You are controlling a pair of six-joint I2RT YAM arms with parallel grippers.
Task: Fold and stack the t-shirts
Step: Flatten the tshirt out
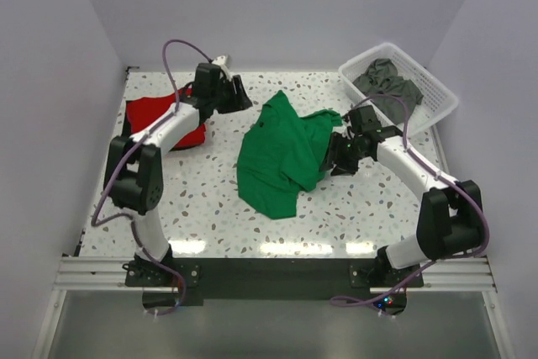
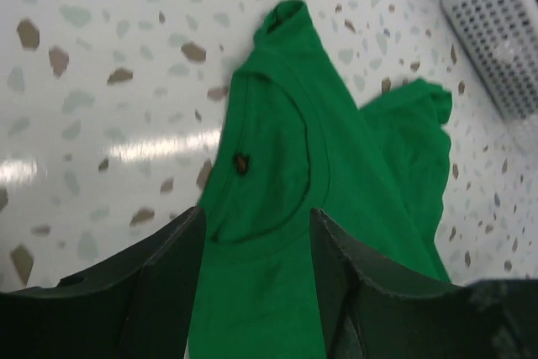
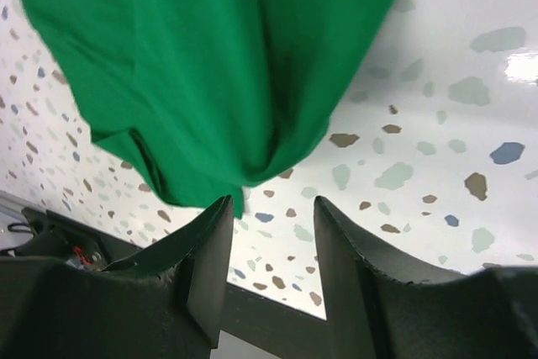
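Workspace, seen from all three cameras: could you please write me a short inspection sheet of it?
Surface: white speckled table, with light glare near the front edge.
Job's things: green t-shirt crumpled mid-table, not folded flat; red t-shirt far left, partly hidden by the left arm; dark grey t-shirt inside the basket.
Clutter: white lattice basket at the far right corner.
Grippers: left gripper open, holding nothing, near the green collar; right gripper open, at the shirt's edge, holding nothing.
Cables: purple cables looped along both arms.
Surroundings: plain pale walls; metal rail under the arm bases.
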